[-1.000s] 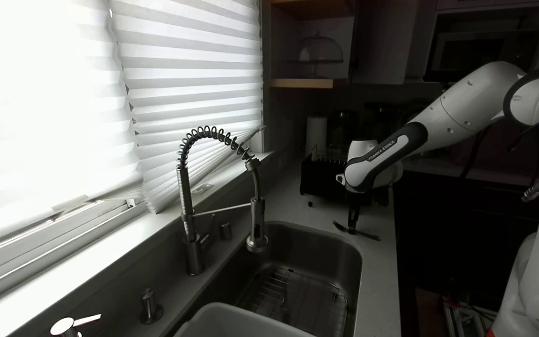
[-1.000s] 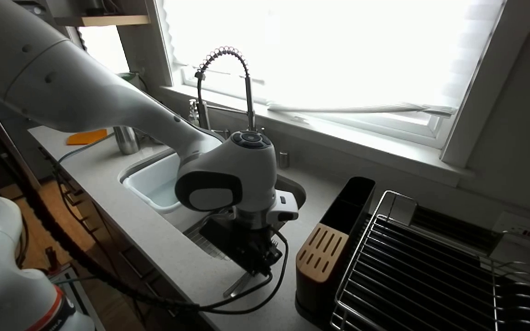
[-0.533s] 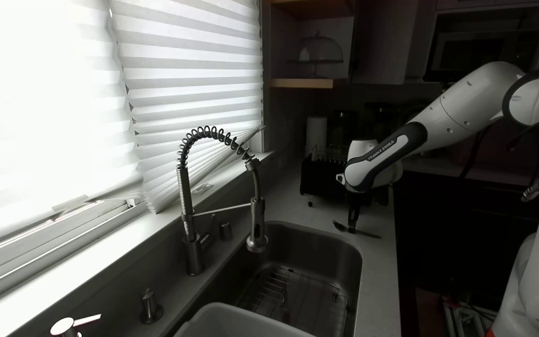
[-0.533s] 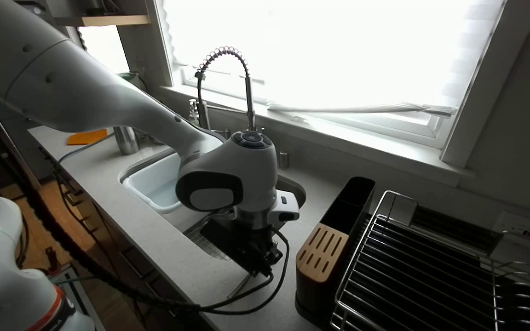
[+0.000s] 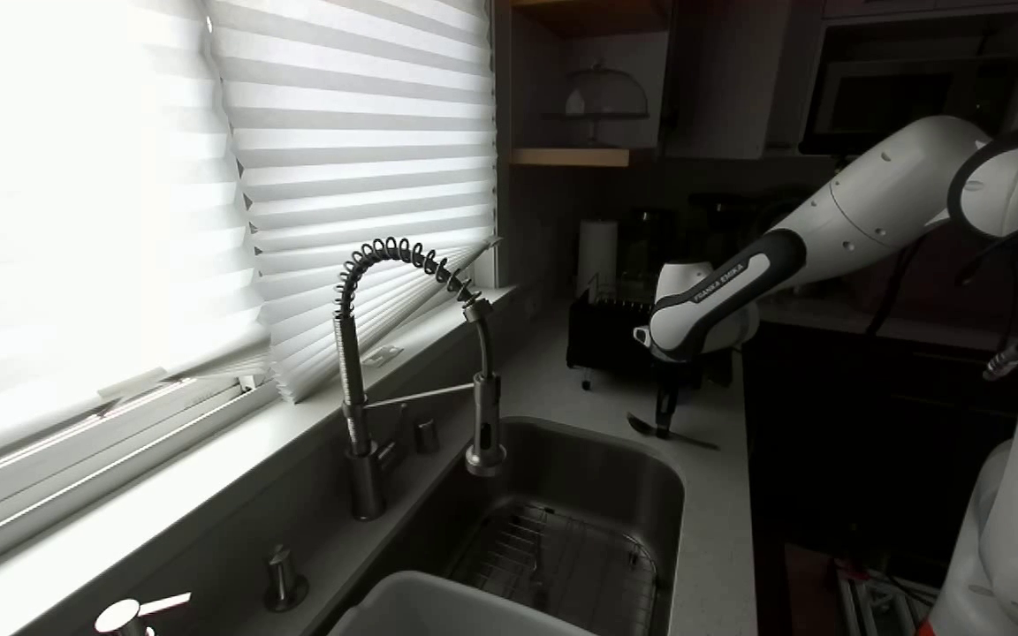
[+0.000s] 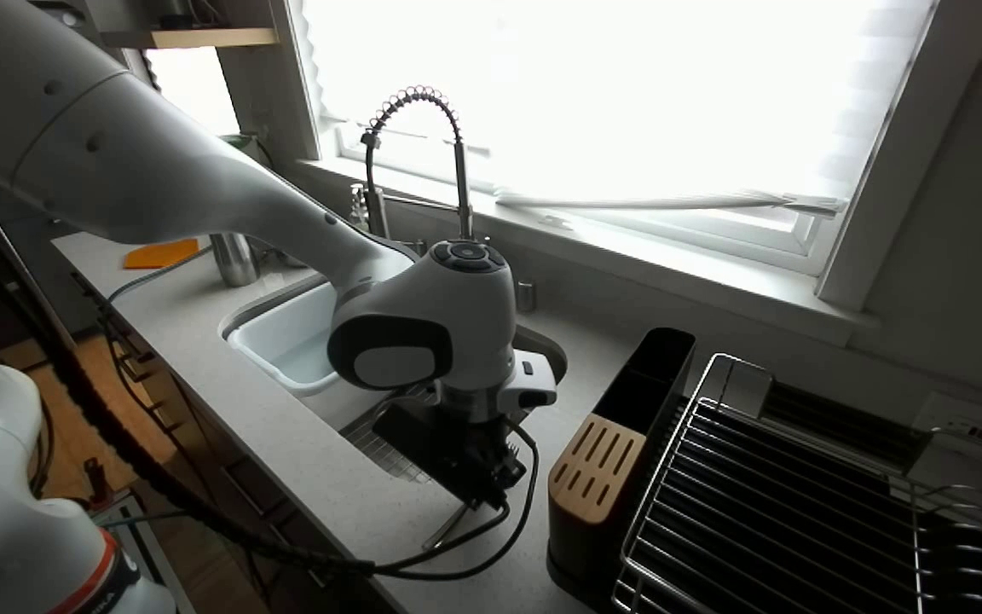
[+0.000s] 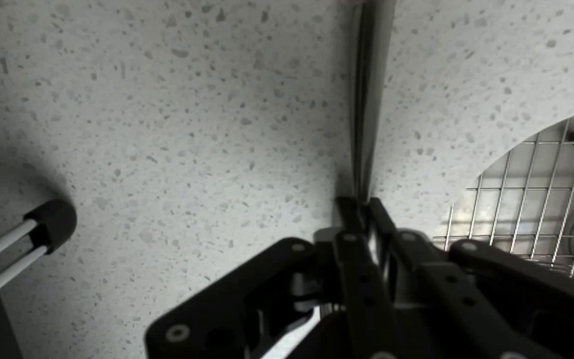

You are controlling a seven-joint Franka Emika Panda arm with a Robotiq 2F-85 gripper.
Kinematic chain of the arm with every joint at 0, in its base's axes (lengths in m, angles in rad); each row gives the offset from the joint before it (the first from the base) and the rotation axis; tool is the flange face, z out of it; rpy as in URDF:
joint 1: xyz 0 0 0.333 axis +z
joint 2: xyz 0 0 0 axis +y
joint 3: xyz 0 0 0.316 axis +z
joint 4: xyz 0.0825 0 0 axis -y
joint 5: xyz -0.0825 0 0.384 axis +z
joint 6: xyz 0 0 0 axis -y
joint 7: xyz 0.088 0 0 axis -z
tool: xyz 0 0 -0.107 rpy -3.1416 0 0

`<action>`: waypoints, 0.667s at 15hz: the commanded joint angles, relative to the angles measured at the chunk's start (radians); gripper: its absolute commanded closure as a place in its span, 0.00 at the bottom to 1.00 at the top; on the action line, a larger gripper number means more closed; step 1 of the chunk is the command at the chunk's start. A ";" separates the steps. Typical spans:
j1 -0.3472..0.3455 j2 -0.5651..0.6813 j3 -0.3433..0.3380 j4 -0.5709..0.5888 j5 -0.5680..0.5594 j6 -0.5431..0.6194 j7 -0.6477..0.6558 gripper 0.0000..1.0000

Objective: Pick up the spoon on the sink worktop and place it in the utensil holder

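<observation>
The spoon is thin and dark in an exterior view [image 5: 640, 426], its bowl on the sink side of the fingers. Its long metal handle runs up from the fingertips in the wrist view [image 7: 367, 99]. The handle end also shows in an exterior view [image 6: 446, 530]. My gripper [image 7: 361, 203] points down and is shut on the spoon's handle, just over the pale speckled sink worktop [image 7: 192, 124]. I cannot tell whether the spoon still touches the worktop. The black utensil holder [image 6: 580, 554] with a slotted wooden top stands beside the gripper. In the wrist view the bowl is hidden.
A wire dish rack [image 6: 713, 477] stands beyond the holder; its black foot [image 7: 63, 224] shows in the wrist view. The steel sink [image 5: 553, 442], the spring faucet [image 5: 366, 477] and a white tub [image 6: 265, 362] are close by. A black cable [image 6: 457, 576] loops beside the gripper.
The gripper has moved very slightly with the spoon. The spoon's handle has turned a little between the fingers. The rest of the scene stays the same.
</observation>
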 commanded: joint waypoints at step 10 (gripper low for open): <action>-0.002 -0.079 0.006 0.091 0.001 -0.161 -0.024 0.98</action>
